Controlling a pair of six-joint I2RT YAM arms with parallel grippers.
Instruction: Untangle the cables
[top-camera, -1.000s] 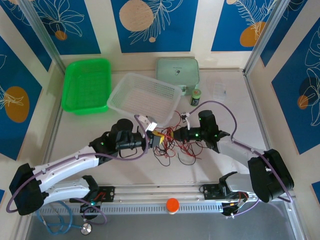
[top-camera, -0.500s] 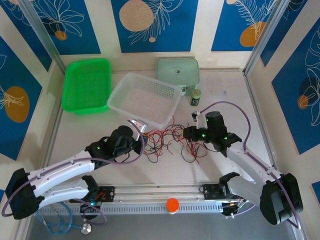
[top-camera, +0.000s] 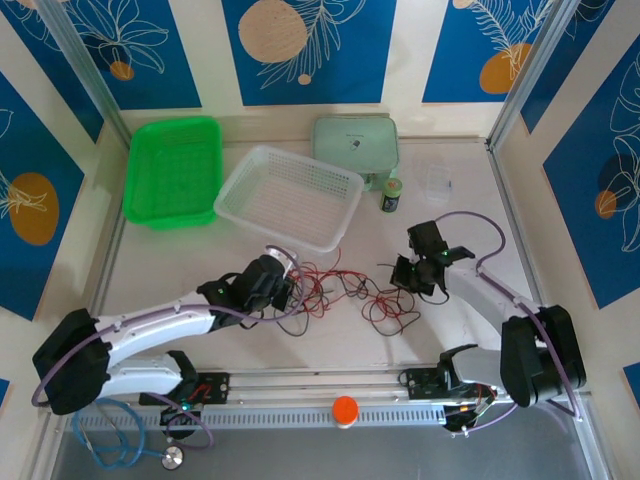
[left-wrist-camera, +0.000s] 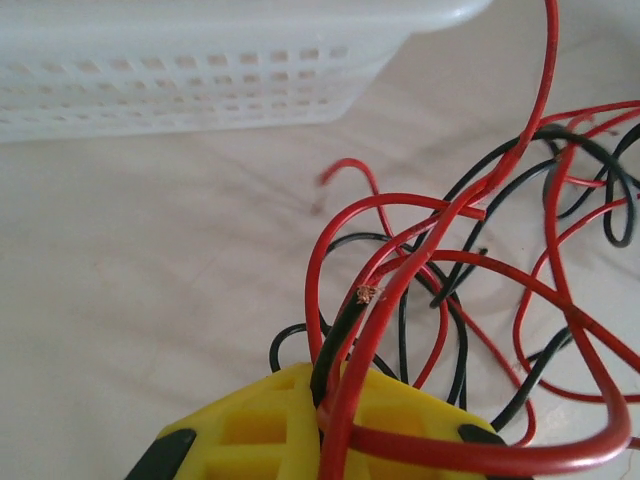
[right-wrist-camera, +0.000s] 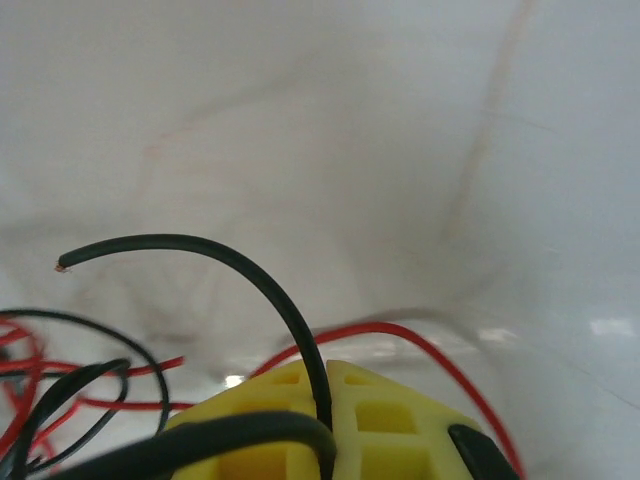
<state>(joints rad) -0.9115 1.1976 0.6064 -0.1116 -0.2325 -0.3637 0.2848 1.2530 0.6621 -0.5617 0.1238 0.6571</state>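
The cables, some thin red (top-camera: 385, 303) and some thin black (top-camera: 352, 283), lie in loose tangled loops on the table between my two grippers. My left gripper (top-camera: 288, 283) sits at the left end of the tangle. In the left wrist view its yellow jaws (left-wrist-camera: 325, 405) are shut on a black cable end with bare copper strands (left-wrist-camera: 368, 293) and on a red strand (left-wrist-camera: 545, 120) beside it. My right gripper (top-camera: 402, 275) sits at the right end of the tangle. Its yellow jaws (right-wrist-camera: 330, 410) are shut on a black cable (right-wrist-camera: 200, 243), whose free end curves up to the left; a red loop (right-wrist-camera: 400, 330) lies behind.
A white mesh basket (top-camera: 290, 195) stands just behind the tangle, close to the left gripper (left-wrist-camera: 200, 70). A green basket (top-camera: 175, 170) is at the back left, with a pale green box (top-camera: 355, 145), a small jar (top-camera: 391, 195) and a clear container (top-camera: 437, 183) at the back right.
The two grippers have drawn apart: the left one back to the left, the right one out to the right. The tangle between them has spread wider and flatter on the table.
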